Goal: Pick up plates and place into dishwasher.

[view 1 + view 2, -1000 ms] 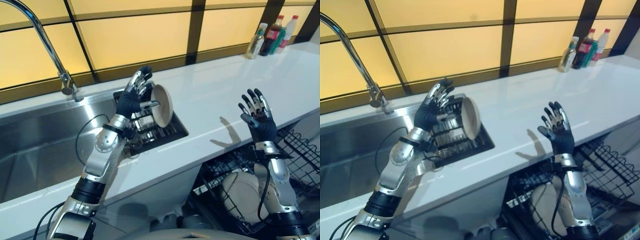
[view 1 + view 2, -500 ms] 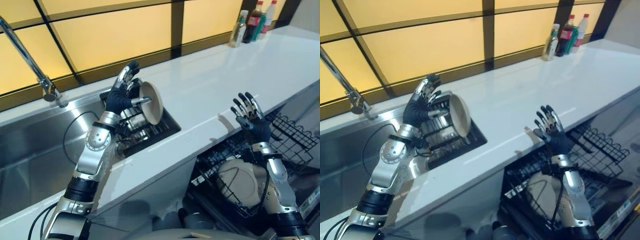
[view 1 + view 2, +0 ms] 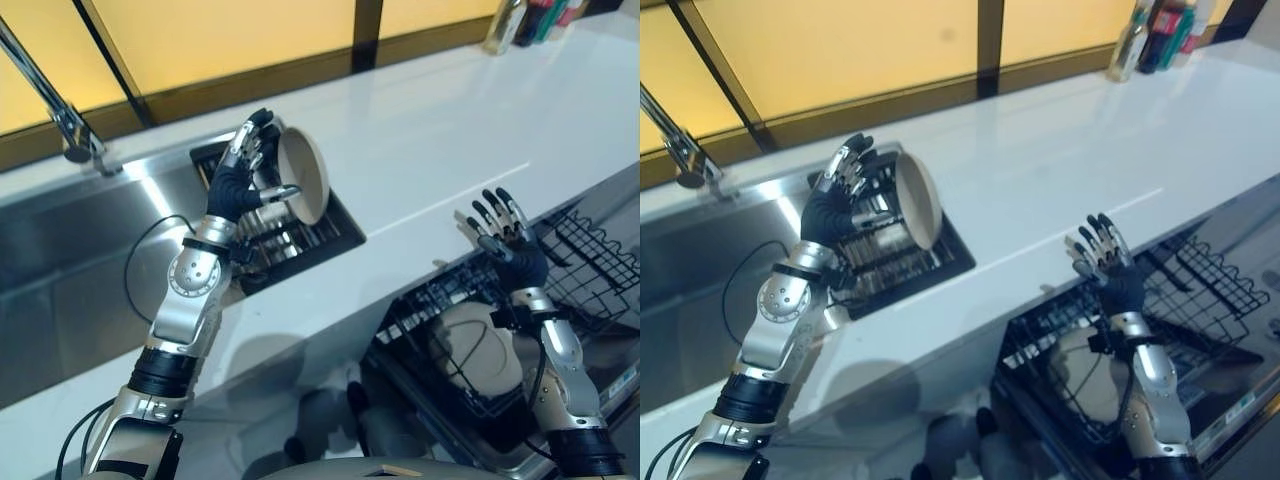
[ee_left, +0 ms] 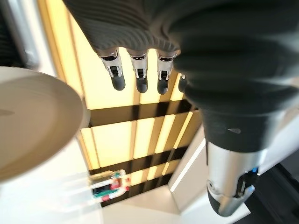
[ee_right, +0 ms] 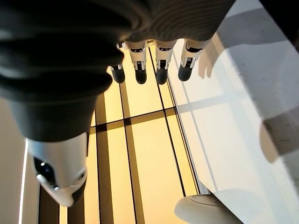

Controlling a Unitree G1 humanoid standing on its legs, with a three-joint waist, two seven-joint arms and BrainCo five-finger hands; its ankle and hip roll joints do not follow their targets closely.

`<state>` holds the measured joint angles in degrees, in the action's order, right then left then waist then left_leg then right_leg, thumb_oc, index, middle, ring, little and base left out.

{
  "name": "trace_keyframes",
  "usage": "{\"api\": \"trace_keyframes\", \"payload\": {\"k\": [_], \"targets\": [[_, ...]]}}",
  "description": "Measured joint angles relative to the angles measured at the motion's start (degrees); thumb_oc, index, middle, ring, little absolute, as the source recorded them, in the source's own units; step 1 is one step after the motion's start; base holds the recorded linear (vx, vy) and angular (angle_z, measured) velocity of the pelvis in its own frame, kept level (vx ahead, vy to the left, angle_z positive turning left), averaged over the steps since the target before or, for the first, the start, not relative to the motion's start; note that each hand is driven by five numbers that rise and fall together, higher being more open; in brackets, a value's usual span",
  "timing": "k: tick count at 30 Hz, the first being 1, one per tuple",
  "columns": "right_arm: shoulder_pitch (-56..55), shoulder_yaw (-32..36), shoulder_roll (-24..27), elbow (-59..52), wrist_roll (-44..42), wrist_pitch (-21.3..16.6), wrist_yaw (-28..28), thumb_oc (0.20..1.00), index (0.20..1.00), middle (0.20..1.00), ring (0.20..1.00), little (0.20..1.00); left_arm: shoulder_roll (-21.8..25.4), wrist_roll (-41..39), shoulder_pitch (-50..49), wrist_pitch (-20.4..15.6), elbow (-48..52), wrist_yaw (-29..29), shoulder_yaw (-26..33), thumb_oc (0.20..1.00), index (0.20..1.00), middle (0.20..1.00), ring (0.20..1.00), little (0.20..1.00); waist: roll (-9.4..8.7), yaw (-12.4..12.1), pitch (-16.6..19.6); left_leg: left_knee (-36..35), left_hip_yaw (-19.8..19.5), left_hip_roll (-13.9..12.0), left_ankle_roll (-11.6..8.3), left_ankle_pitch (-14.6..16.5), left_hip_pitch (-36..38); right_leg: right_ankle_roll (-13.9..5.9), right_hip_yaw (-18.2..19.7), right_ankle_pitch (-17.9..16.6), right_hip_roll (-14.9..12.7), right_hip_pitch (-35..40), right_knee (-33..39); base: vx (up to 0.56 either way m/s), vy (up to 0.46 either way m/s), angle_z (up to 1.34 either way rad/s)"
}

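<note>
A cream plate (image 3: pixel 305 190) stands on edge in a black drying rack (image 3: pixel 300 240) set in the sink. My left hand (image 3: pixel 240 185) is open just to the left of it, fingers straight and thumb reaching toward the plate's face; the left wrist view has the plate's rim (image 4: pixel 32 126) beside the hand. My right hand (image 3: pixel 505 245) is open with fingers spread, raised above the front edge of the counter and over the pulled-out dishwasher rack (image 3: pixel 580 260). Another cream plate (image 3: pixel 475 355) stands in that rack below the hand.
A curved tap (image 3: pixel 50 100) rises over the steel sink (image 3: pixel 80 260) at the left. The white counter (image 3: pixel 440 140) runs to the right, with bottles (image 3: pixel 520 15) at its far end. Yellow window panels line the back.
The camera has tilted downward. My right hand has dropped lower, nearer the dishwasher rack. The left hand stays open beside the plate in the drying rack.
</note>
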<state>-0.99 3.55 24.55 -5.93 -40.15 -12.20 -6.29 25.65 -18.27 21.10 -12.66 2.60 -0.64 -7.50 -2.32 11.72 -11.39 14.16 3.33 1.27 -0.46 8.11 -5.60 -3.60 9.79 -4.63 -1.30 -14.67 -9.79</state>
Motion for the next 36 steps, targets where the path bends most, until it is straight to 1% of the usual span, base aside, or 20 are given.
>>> {"api": "trace_keyframes", "payload": {"k": [2,5,6,8,9,10,12,15,16,18,19,21,23,26,27,29,31,34,36], "targets": [[0.89,-0.01,0.05,0.01,0.0,-0.32,0.77,1.0,1.0,1.0,1.0,1.0,0.68,0.0,0.86,-0.06,0.01,0.68,-0.03,1.0,1.0,1.0,1.0,1.0,-0.05,0.0,-1.05,1.61,-0.26,-0.07,0.23,0.6,-1.97,0.04,-0.14,0.12,-0.02,-1.59,-0.26,-0.05,-0.024,0.03],[2.07,-0.02,0.07,-0.26,0.0,-1.59,1.59,1.0,1.0,1.0,1.0,1.0,2.1,0.45,4.05,-0.13,0.01,1.39,-0.09,1.0,1.0,1.0,1.0,1.0,-0.52,0.01,-3.27,2.48,-0.18,-0.77,0.4,0.35,-3.5,-1.43,-0.24,-0.17,0.08,-2.28,0.16,-0.01,-0.009,0.0],[2.09,-0.02,0.1,-0.43,-0.01,-1.78,1.86,1.0,1.0,1.0,1.0,1.0,2.66,1.65,4.95,-0.2,0.01,1.88,-0.13,1.0,1.0,1.0,1.0,1.0,-0.63,-0.01,-3.49,2.81,-0.23,-0.97,0.38,0.36,-4.09,-1.71,-0.4,-0.08,0.19,-2.81,-0.34,0.0,0.0,0.0],[2.16,-0.01,0.8,-0.53,-0.07,-2.44,1.87,1.0,1.0,1.0,1.0,1.0,5.05,4.49,6.81,-0.22,0.0,2.4,-0.38,1.0,1.0,1.0,1.0,1.0,-1.06,0.22,-4.1,3.22,-0.16,-0.95,0.07,0.44,-4.3,-1.69,-0.75,-0.12,0.18,-3.33,-0.54,0.05,0.023,0.0],[2.14,0.06,1.24,-0.53,-0.13,-2.48,1.86,1.0,1.0,1.0,1.0,1.0,6.58,6.35,7.68,-0.19,-0.03,2.68,-0.38,1.0,1.0,1.0,1.0,1.0,-1.01,0.45,-4.15,3.19,-0.15,-1.07,-0.01,0.5,-4.28,-1.69,-0.76,-0.12,0.24,-3.35,-0.51,0.06,0.035,-0.03],[2.14,0.1,1.5,-0.51,-0.61,-2.47,1.85,1.0,1.0,1.0,1.0,1.0,8.68,8.6,9.12,-0.17,-0.24,3.11,-0.43,1.0,1.0,1.0,1.0,1.0,-1.01,1.26,-4.16,3.14,-0.17,-1.15,-0.11,0.55,-4.19,-1.67,-0.82,-0.13,0.3,-3.3,-0.59,0.1,0.058,0.01],[2.08,0.25,1.81,-0.5,-1.08,-2.44,1.83,1.0,1.0,1.0,1.0,1.0,11.3,11.18,13.06,-0.24,-2.21,4.24,-1.01,1.0,1.0,1.0,1.0,1.0,-0.94,1.55,-4.2,3.13,-0.02,-1.1,-0.36,0.63,-3.89,-1.37,-0.83,-0.47,0.3,-3.19,-1.01,0.08,0.068,-0.01],[2.31,0.23,3.35,-0.48,-1.09,-1.94,1.25,1.0,1.0,1.0,1.0,1.0,18.15,16.96,21.95,0.35,-8.87,6.45,-5.24,1.0,1.0,1.0,1.0,1.0,-0.83,1.97,-4.28,2.92,0.94,-0.97,-0.53,0.56,-3.57,-0.51,-0.21,-0.95,0.29,-3.05,-0.74,0.03,0.062,-0.14],[2.25,0.32,4.06,-0.46,-1.19,-1.47,0.93,1.0,1.0,1.0,1.0,1.0,19.81,18.89,24.73,0.63,-11.42,7.68,-6.84,1.0,1.0,1.0,1.0,1.0,-0.74,2.72,-4.37,2.61,1.35,-0.88,-0.47,0.6,-3.0,-0.21,0.18,-1.13,0.29,-2.65,-0.44,0.01,0.057,-0.1],[2.35,0.36,5.78,-0.46,-1.96,-0.92,0.19,1.0,1.0,1.0,1.0,1.0,23.0,21.92,29.01,1.06,-16.24,8.66,-10.04,1.0,1.0,1.0,1.0,1.0,-0.16,3.34,-4.72,2.23,1.51,-0.72,-0.22,0.76,-2.21,-0.07,0.38,-1.2,0.14,-1.86,0.08,0.01,0.049,-0.07],[2.26,0.72,6.49,-0.35,-2.56,-0.82,-0.45,1.0,1.0,1.0,1.0,1.0,24.29,23.09,30.41,1.06,-18.02,8.71,-11.08,1.0,1.0,1.0,1.0,1.0,0.12,4.25,-4.88,2.1,1.8,-0.69,-0.09,0.84,-1.98,-0.05,0.63,-1.21,0.11,-1.62,0.29,-0.01,0.039,-0.08],[1.97,1.79,7.62,-0.28,-3.69,-0.69,-1.47,1.0,1.0,1.0,1.0,1.0,27.79,26.66,32.82,1.11,-20.16,8.89,-13.99,1.0,1.0,1.0,1.0,1.0,0.72,4.77,-5.24,1.86,2.07,-0.54,-0.01,0.9,-1.93,-0.03,0.85,-1.25,-0.02,-1.6,0.58,-0.03,0.035,-0.08],[1.15,3.77,8.61,-0.13,-4.73,-0.39,-2.38,1.0,1.0,1.0,1.0,1.0,30.85,29.92,36.08,1.6,-20.05,7.86,-18.43,1.0,1.0,1.0,1.0,1.0,1.21,4.96,-5.54,1.67,2.38,-0.52,0.0,0.91,-2.05,0.09,1.19,-1.39,0.01,-1.88,0.77,-0.03,0.037,-0.09],[1.18,4.56,10.32,0.31,-5.62,-0.38,-3.62,1.0,1.0,1.0,1.0,1.0,32.62,34.53,40.13,2.98,-20.05,4.84,-23.3,1.0,1.0,1.0,1.0,1.0,1.94,5.59,-5.96,1.42,2.51,-0.51,-0.02,0.93,-2.07,0.13,1.31,-1.36,0.04,-2.07,0.77,-0.01,0.022,-0.03],[1.37,4.66,10.44,0.31,-5.66,-0.39,-4.03,1.0,1.0,1.0,1.0,1.0,33.0,35.82,40.64,3.4,-20.05,4.01,-24.0,1.0,1.0,1.0,1.0,1.0,2.19,6.06,-6.11,1.38,2.51,-0.52,-0.03,0.93,-2.05,0.18,1.31,-1.32,0.05,-2.07,0.76,0.06,0.036,0.0],[1.35,4.69,11.47,0.34,-5.94,-0.38,-4.85,1.0,1.0,1.0,1.0,1.0,34.38,38.59,43.45,4.28,-20.51,2.48,-28.5,1.0,1.0,1.0,1.0,1.0,2.63,6.47,-6.36,1.25,2.57,-0.52,-0.04,0.93,-1.99,0.21,1.33,-1.3,0.06,-2.09,0.74,0.06,0.031,-0.02],[1.43,4.7,12.78,0.61,-6.42,-0.39,-5.41,1.0,1.0,1.0,1.0,1.0,34.63,42.2,47.56,4.58,-21.98,1.37,-33.42,1.0,1.0,1.0,1.0,1.0,3.05,6.71,-6.6,1.15,2.65,-0.5,-0.05,0.93,-1.89,0.22,1.42,-1.3,0.06,-2.09,0.66,0.02,0.012,-0.01],[1.48,4.68,13.3,1.69,-6.81,-0.43,-5.94,1.0,1.0,1.0,1.0,1.0,34.79,44.6,52.65,4.69,-23.52,0.51,-39.67,1.0,1.0,1.0,1.0,1.0,3.27,7.18,-6.72,1.13,2.68,-0.5,-0.06,0.92,-1.9,0.22,1.51,-1.3,0.07,-2.1,0.62,-0.01,0.002,0.0],[1.55,4.58,13.88,1.9,-6.81,-0.57,-5.82,1.0,1.0,1.0,1.0,1.0,34.8,45.24,54.28,4.87,-23.63,0.19,-41.74,1.0,1.0,1.0,1.0,1.0,3.64,7.68,-7.1,1.12,2.7,-0.41,-0.05,0.93,-1.96,0.2,1.5,-1.29,-0.02,-2.13,0.6,-0.03,0.001,0.0]]}}
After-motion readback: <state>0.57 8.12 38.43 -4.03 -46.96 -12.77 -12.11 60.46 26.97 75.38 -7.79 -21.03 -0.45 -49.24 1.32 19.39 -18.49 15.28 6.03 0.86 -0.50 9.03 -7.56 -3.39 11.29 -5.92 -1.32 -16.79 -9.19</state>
